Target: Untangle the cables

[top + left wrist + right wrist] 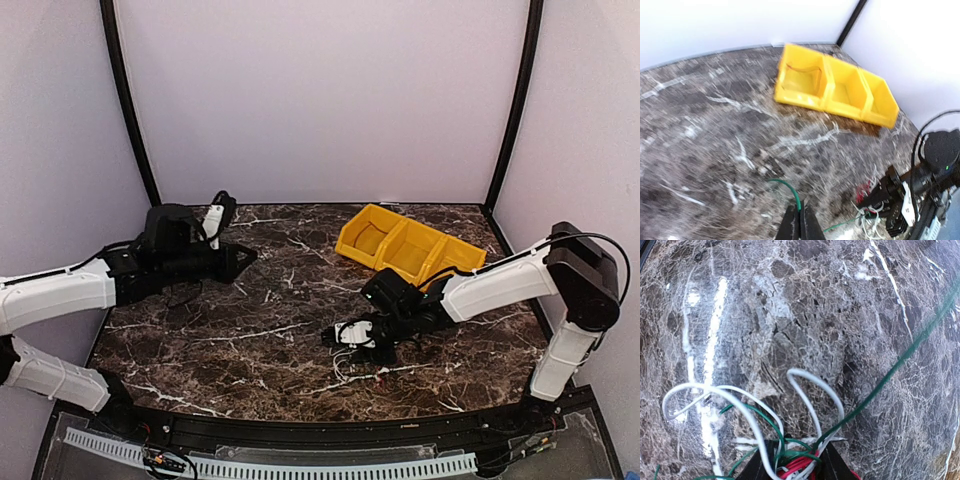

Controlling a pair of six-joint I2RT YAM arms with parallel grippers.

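Observation:
The cables (805, 460) are a tangle of white, green and red wires, and my right gripper (792, 467) has closed on them, one dark finger on each side of the bundle. White loops (740, 405) spill forward over the marble. A green wire (900, 360) runs tight from the bundle up to the right. My left gripper (800, 220) is shut on a green wire (792, 192) that curls out above its tips. From above, the right gripper (340, 335) sits low at centre right with loose wires (358, 370) just in front of it. The left gripper (245, 258) is held at mid left.
A yellow bin (410, 245) with three compartments stands at the back right of the dark marble table (250, 330); it also shows in the left wrist view as the yellow bin (835, 90). Black corner posts and pale walls close in the back and sides.

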